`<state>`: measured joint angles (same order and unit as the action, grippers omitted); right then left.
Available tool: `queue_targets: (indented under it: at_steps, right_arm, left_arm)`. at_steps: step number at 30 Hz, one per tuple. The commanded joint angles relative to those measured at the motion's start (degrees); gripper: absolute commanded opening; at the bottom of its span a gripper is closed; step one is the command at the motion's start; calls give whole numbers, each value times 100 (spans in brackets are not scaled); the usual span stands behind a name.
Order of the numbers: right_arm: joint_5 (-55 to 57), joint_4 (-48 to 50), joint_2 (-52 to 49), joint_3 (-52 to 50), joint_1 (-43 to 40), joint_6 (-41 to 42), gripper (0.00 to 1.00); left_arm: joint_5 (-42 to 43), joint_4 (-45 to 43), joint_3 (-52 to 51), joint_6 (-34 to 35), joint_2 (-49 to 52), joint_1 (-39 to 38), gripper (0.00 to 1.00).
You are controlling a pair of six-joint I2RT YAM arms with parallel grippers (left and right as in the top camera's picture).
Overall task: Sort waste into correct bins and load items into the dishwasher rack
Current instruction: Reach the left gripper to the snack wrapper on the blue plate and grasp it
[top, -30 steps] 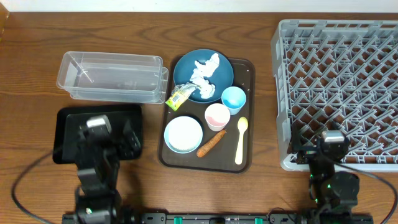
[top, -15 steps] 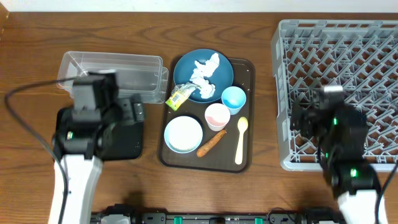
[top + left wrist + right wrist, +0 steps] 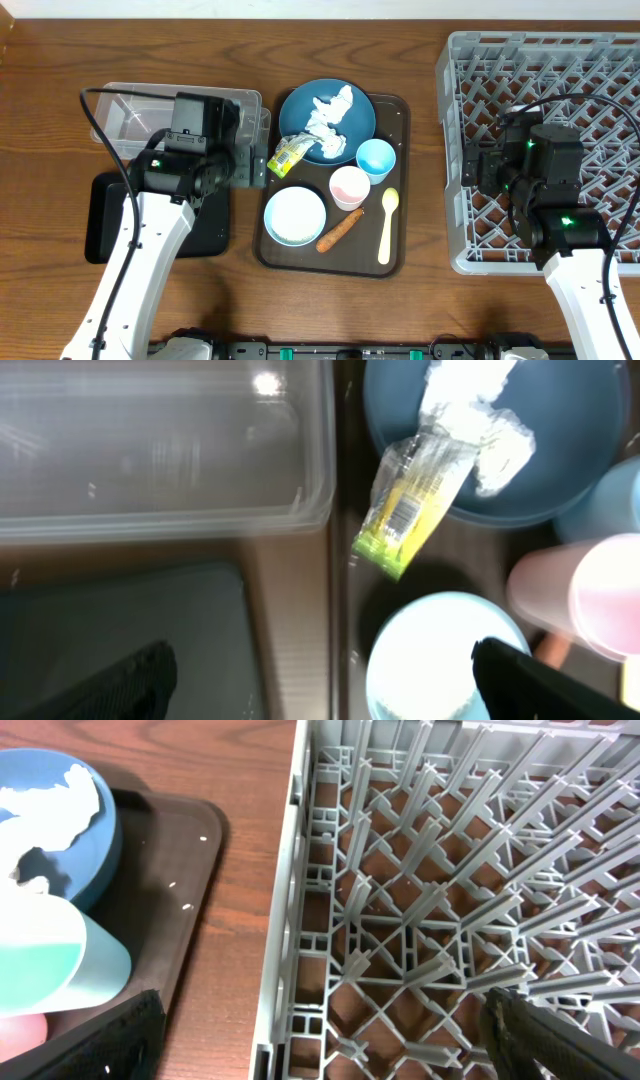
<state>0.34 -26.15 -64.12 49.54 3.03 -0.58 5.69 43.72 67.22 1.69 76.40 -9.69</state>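
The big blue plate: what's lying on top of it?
On the dark blue plate lies crumpled white tissue. A yellow-green wrapper overlaps its lower-left rim. Anything beneath the tissue is covered.

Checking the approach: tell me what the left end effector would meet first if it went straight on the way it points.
Probably the brown tray's rim, with the yellow-green wrapper just beyond; the left end effector is open, and height is unclear.

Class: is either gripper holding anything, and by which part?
Nothing is held: the left gripper and the right gripper both stand open and empty.
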Motion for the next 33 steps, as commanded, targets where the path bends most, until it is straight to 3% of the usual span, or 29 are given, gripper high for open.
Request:
queue_targets:
  at_steps: [1, 10, 16, 24, 33]
  right_arm:
    - [-79, -2, 13, 116, 33, 98, 99]
    - [-76, -2, 13, 114, 33, 96, 99]
    - [-76, -2, 13, 114, 33, 96, 99]
    - [-76, -9, 11, 114, 33, 96, 99]
    - [-76, -4, 11, 114, 33, 96, 99]
  left_arm:
    - [133, -313, 116, 44, 103, -74, 96]
    - [136, -789, 116, -289, 881, -820, 96]
    - [107, -920, 116, -968, 1670, -1386, 95]
    - [-452, -1248, 116, -984, 2411, -1493, 95]
    - [-1036, -1353, 116, -984, 2503, -1493, 95]
